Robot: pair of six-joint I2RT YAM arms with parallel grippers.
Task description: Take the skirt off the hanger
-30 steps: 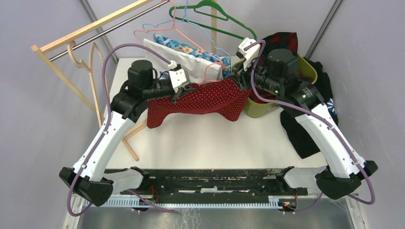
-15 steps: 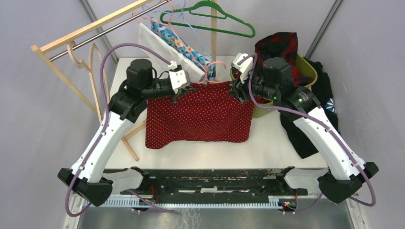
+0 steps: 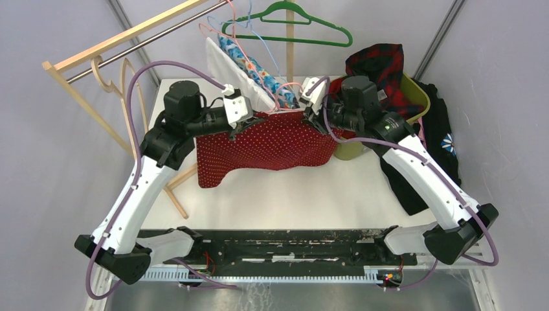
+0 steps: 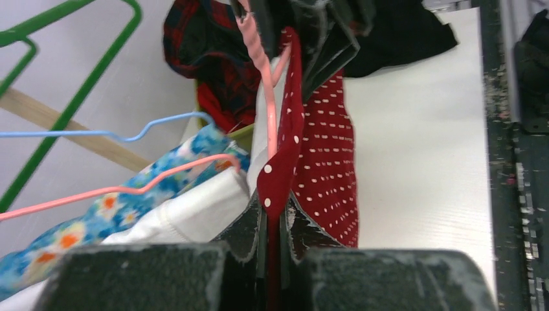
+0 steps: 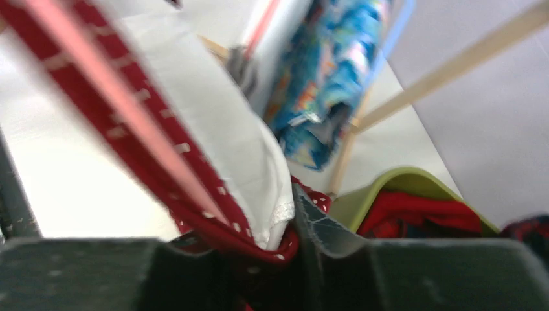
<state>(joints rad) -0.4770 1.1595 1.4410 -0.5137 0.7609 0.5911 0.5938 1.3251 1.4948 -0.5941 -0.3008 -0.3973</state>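
Observation:
The red skirt (image 3: 272, 142) with white dots hangs spread between my two grippers above the white table. My left gripper (image 3: 241, 124) is shut on its left waist corner; the wrist view shows the red cloth (image 4: 280, 175) pinched between the jaws. My right gripper (image 3: 313, 119) is shut on the right waist corner (image 5: 272, 243). A pink wire hanger (image 4: 262, 84) runs along the waistband, also seen blurred in the right wrist view (image 5: 123, 110). White lining shows inside the skirt (image 5: 239, 149).
A wooden rack (image 3: 97, 65) with a metal rail stands back left, holding a green hanger (image 3: 291, 29), a blue hanger and a white-and-floral garment (image 3: 249, 68). A green bin (image 3: 388, 123) of dark clothes stands at the right. Black cloth (image 3: 427, 155) lies beside it.
The left gripper moved up and the right one down with the skirt. The skirt first dropped open flat, then its lower part lifted and bunched shorter. The right arm shifted left.

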